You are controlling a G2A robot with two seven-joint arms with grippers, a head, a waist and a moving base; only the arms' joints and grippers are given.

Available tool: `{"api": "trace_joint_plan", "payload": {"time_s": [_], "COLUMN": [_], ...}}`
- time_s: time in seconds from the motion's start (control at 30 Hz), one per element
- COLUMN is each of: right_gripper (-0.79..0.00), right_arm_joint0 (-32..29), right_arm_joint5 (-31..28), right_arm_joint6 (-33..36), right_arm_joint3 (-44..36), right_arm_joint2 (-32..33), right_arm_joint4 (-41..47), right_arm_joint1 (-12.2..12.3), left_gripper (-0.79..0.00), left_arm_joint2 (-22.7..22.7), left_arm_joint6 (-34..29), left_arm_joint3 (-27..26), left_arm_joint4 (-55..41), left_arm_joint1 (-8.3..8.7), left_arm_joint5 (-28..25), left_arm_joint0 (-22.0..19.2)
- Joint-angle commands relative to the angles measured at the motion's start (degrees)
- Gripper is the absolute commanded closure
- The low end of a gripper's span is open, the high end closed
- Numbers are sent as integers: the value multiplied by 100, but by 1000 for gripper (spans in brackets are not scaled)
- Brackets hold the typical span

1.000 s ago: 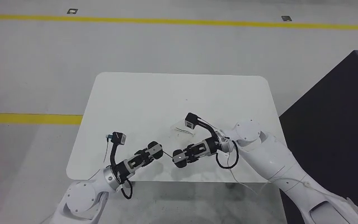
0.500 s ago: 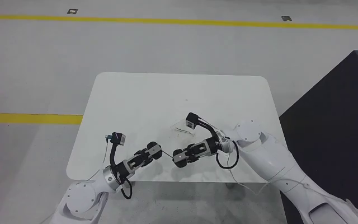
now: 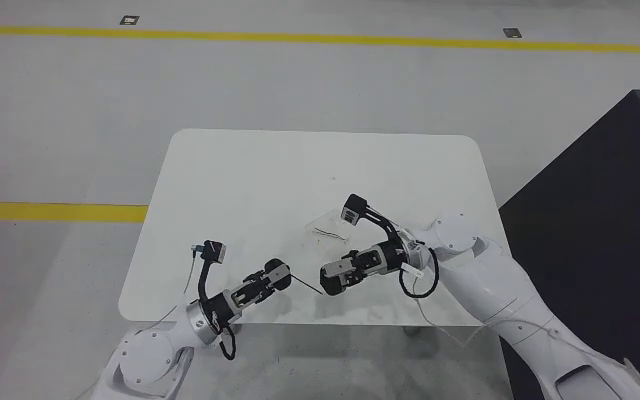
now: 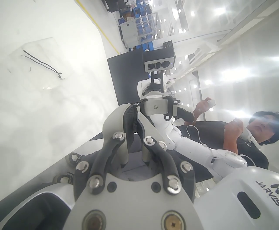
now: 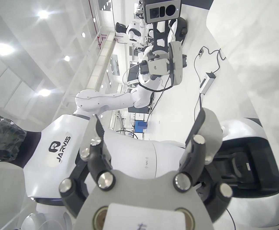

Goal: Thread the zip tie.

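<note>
- Zip tie (image 3: 306,286): thin dark strip near the tabletop's (image 3: 250,180) front edge, pinched at one end by my left end effector (image 3: 281,275), fingers pressed together on it.
- Free end points at my right end effector (image 3: 327,282), whose fingers are spread wide; can't tell if they touch.
- Farther back, a clear plastic sheet (image 4: 43,48) lies flat on the white, round-cornered tabletop with two thin black strands (image 4: 41,63) on it.
- Room's a big hall: grey floor (image 3: 100,110) with yellow lines (image 3: 300,38), black panel (image 3: 590,170) off to my right, bright ceiling lights (image 5: 43,14) overhead.
</note>
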Motion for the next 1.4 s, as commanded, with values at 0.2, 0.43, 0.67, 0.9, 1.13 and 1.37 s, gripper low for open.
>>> {"api": "trace_joint_plan", "payload": {"time_s": [0.2,0.43,0.67,0.9,1.13,1.37], "right_gripper": [-785,-320,-271,-256,-228,-212], "right_arm_joint0": [93,206,231,217,201,166], "right_arm_joint5": [411,487,366,228,254,212], "right_arm_joint6": [-360,-242,-105,-79,-80,-70], "right_arm_joint3": [2,224,272,331,364,340], "right_arm_joint2": [-198,-290,-428,-376,-333,-284], "right_arm_joint4": [-132,-81,-116,-98,-148,-154], "right_arm_joint1": [-114,-203,-295,-335,-362,-388], "left_gripper": [0,0,0,0,0,0], "left_arm_joint2": [69,97,104,111,97,82], "left_arm_joint6": [33,162,122,88,112,98], "left_arm_joint3": [-58,-97,-84,-65,-66,-77], "left_arm_joint4": [186,319,269,222,193,130], "left_arm_joint1": [3,9,21,33,43,55], "left_arm_joint5": [3,-23,54,51,24,-5], "left_arm_joint0": [10,27,-8,-14,-19,21]}}
